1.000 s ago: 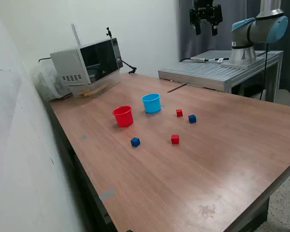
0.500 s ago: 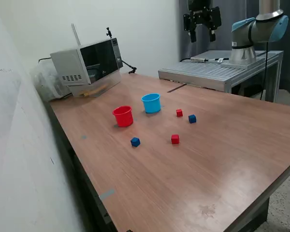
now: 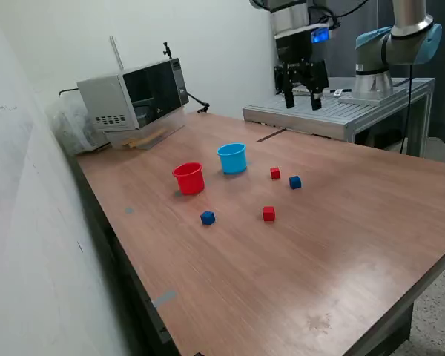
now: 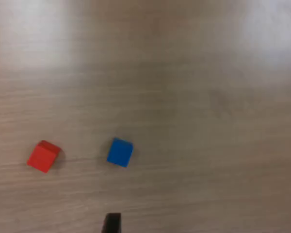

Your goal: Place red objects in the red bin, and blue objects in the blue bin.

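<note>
In the exterior view the red cup (image 3: 188, 178) and the light blue cup (image 3: 232, 158) stand side by side on the wooden table (image 3: 341, 245). Two red cubes (image 3: 275, 173) (image 3: 268, 213) and two dark blue cubes (image 3: 294, 182) (image 3: 208, 217) lie loose near them. My gripper (image 3: 300, 99) hangs high above the table, beyond the cubes, open and empty. The wrist view shows one red cube (image 4: 43, 156) and one blue cube (image 4: 120, 152) on the wood, with my fingertips (image 4: 111, 223) just at the picture's edge.
A microwave-like grey box (image 3: 133, 95) stands at the table's back on the exterior view's left. A metal bench (image 3: 334, 113) carrying the arm's base (image 3: 389, 44) adjoins the table's far edge. A white wall runs along the exterior view's left.
My gripper has come down and moved toward the exterior view's left, from the top of the picture to well below it. The cubes and cups have not moved.
</note>
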Robot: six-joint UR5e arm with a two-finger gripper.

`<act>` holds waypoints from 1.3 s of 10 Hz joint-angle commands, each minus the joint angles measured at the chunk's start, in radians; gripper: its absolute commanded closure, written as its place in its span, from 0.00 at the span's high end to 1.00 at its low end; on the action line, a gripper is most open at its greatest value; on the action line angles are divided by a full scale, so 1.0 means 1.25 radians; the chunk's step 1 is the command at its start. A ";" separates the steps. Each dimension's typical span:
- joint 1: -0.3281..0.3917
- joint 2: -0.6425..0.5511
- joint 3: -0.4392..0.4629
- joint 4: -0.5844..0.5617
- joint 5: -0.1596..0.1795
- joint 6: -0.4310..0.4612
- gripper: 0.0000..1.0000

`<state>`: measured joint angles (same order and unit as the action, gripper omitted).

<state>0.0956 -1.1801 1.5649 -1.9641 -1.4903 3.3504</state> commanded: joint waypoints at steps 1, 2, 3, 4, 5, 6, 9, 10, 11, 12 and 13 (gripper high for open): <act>-0.009 0.072 -0.004 -0.063 0.004 0.101 1.00; -0.009 0.098 -0.001 -0.069 0.004 0.137 1.00; -0.009 0.137 0.005 -0.084 0.004 0.171 1.00; -0.010 0.161 0.005 -0.085 -0.002 0.180 1.00; -0.010 0.178 0.006 -0.085 -0.002 0.179 1.00; -0.016 0.192 0.006 -0.085 -0.003 0.179 1.00; -0.062 0.220 0.013 -0.087 -0.005 0.178 1.00; -0.063 0.225 0.014 -0.087 -0.004 0.177 1.00; -0.064 0.241 0.014 -0.088 -0.004 0.172 1.00; -0.064 0.249 0.011 -0.089 -0.004 0.167 1.00; -0.063 0.257 0.008 -0.089 -0.004 0.161 1.00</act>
<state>0.0170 -0.8757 1.5791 -2.0744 -1.4957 3.5609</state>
